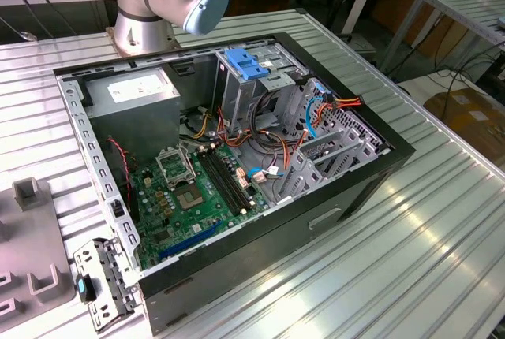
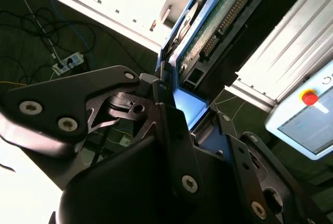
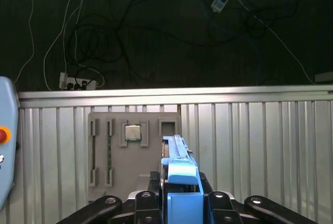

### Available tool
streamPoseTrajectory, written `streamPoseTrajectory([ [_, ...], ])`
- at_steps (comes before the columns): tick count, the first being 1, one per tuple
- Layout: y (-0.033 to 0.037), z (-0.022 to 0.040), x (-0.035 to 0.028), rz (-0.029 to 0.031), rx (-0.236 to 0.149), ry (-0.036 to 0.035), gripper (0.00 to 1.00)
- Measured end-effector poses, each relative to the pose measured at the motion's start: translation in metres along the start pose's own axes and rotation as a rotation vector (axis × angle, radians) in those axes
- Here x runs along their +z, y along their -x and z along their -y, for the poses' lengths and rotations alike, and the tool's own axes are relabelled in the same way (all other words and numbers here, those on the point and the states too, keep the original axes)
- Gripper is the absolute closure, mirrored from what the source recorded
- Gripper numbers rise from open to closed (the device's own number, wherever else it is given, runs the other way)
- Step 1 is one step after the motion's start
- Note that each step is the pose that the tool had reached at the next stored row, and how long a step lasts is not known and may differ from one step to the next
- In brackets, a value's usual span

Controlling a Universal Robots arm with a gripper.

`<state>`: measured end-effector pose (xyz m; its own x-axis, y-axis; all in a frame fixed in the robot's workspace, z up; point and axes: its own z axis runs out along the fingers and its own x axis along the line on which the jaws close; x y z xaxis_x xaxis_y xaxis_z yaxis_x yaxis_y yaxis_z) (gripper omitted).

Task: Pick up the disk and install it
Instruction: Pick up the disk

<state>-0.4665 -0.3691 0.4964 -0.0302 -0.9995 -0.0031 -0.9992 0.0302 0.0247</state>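
Hand (image 3: 182,206) is clamped tight on the disk (image 3: 179,169), blue frame edge poking up out of its grip in the first wrist view. Behind that, a grey fixture plate (image 3: 112,151) with a chip (image 3: 132,132) lies on the ribbed tabletop (image 3: 260,146). The open PC case (image 1: 237,165) sits mid-frame in the exterior view.
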Motion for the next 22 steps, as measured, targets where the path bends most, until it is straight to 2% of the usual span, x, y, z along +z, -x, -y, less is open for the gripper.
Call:
streamPoseTrajectory([
  [12,0.0004,0.0120,-0.0002,0.0001,0.000,-0.0002,0.63],
  [22,0.0005,0.0167,-0.0003,0.0001,0.000,-0.0002,0.63],
])
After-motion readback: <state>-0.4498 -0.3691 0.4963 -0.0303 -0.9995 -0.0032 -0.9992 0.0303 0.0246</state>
